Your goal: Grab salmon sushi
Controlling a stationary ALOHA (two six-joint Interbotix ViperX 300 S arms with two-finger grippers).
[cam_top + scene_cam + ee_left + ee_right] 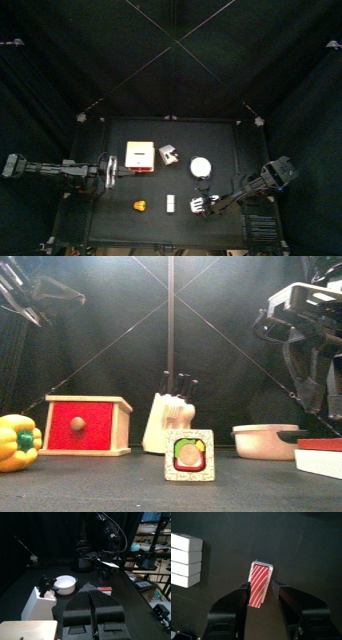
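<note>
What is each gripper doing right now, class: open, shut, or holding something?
Left gripper: shut, holding nothing, resting at the table's left.
Right gripper: jaws open above the salmon sushi; no firm grip shows.

Bare table (311,557) surrounds the salmon sushi (259,584) except for white blocks (184,559) near one side.

salmon sushi (260,584): below right end effector (261,594) jaws | white blocks (184,559): beside, possibly apart
</note>
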